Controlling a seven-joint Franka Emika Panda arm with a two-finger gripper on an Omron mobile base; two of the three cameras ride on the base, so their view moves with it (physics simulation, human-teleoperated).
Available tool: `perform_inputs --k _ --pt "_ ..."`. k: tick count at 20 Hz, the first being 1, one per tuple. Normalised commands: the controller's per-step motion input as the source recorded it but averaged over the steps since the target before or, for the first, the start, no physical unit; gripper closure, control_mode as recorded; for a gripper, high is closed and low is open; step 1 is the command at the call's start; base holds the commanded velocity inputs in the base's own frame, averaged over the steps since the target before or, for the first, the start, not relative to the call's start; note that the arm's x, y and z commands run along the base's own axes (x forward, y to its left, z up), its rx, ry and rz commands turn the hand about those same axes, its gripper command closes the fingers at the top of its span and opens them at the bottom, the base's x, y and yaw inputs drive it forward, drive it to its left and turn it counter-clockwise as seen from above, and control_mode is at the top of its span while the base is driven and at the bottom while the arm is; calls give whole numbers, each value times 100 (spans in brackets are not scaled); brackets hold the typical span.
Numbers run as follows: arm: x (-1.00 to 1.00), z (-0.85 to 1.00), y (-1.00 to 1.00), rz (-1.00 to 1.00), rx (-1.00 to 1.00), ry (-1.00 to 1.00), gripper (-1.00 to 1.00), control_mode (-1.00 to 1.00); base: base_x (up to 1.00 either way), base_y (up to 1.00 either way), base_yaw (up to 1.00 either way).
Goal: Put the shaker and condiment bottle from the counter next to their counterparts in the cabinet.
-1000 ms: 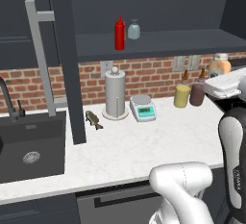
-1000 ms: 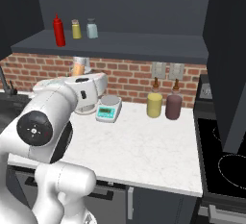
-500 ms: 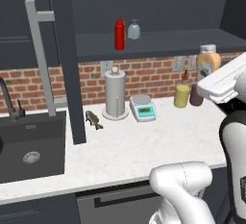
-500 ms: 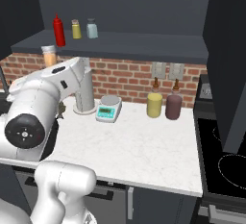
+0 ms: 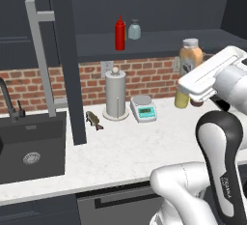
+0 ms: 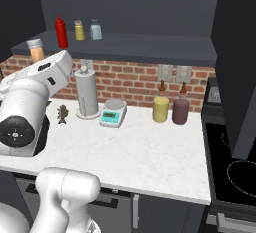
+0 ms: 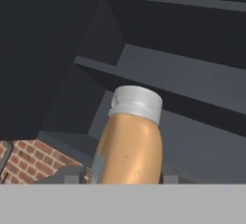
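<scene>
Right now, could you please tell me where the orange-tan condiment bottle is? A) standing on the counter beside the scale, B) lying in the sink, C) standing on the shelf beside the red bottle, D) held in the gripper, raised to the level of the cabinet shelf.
D: the condiment bottle sits between the fingers of the gripper, lifted up beside the cabinet shelf, off the counter.

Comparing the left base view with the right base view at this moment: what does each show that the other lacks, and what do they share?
The left base view adds the black sink and the cabinet door's grey bar handle. The right base view adds the stovetop and a small yellow jar on the shelf. Both share the condiment bottle held at shelf height, the red bottle and the shaker standing on the shelf, the paper towel roll and the scale.
</scene>
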Motion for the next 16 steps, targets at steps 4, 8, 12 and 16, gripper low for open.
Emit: perform_inputs --k 4,8,12,16 --pt "64 0 1 0 1 1 100 -100 0 0 0" --pt "41 8 -8 0 9 -3 100 -100 0 0 0" --pt "37 8 -6 0 12 -7 100 -100 0 0 0" --pt "61 0 8 -5 7 -5 100 -100 0 0 0"
